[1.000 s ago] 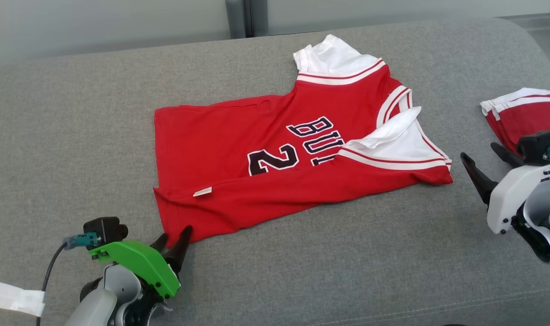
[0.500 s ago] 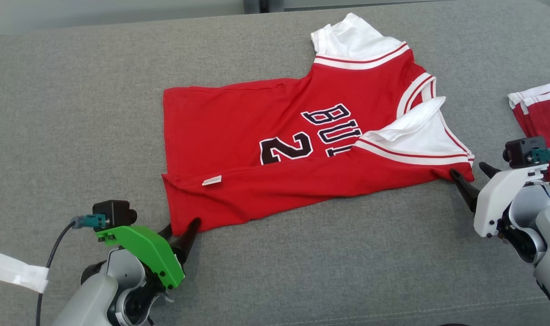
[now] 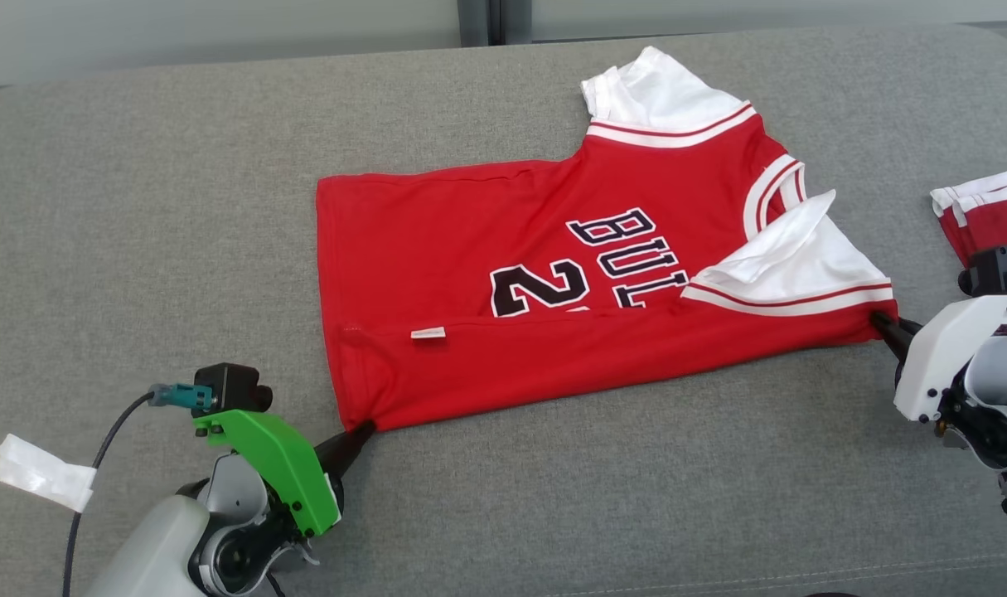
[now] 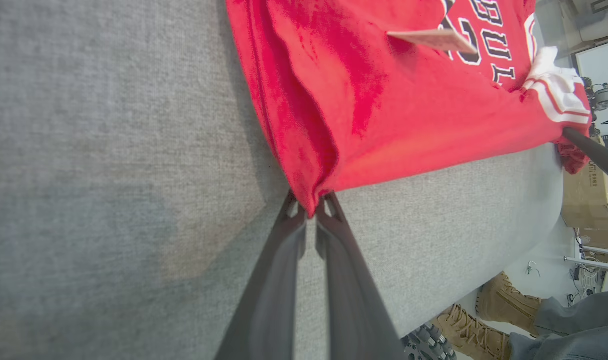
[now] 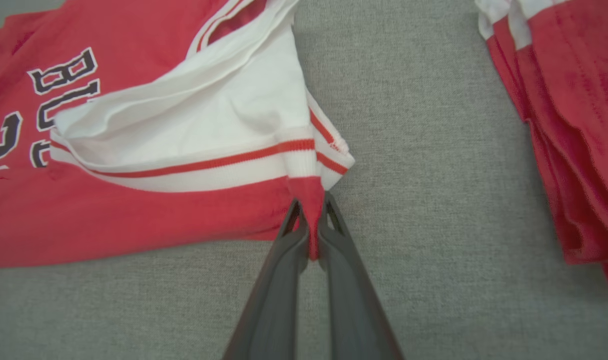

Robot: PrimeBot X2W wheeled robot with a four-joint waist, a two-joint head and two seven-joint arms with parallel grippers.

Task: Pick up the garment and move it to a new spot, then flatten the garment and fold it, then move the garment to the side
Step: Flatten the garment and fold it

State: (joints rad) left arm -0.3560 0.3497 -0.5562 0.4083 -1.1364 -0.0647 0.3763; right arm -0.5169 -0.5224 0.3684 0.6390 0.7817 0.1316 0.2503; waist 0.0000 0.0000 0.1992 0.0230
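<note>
Two corners pinched! Left gripper (image 4: pixel 310 206) was clamped on the hem corner of the jersey (image 3: pixel 486 240), right gripper (image 5: pixel 312 210) on the sleeve-side corner. Soft, light cloth lay between both jaws, likely to sag.

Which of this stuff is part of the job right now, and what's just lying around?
In the job: red jersey, pinched at its near corners by the left claw and right claw.
Lying about: folded red clothes at right, white tape scrap, a person's boots.
</note>
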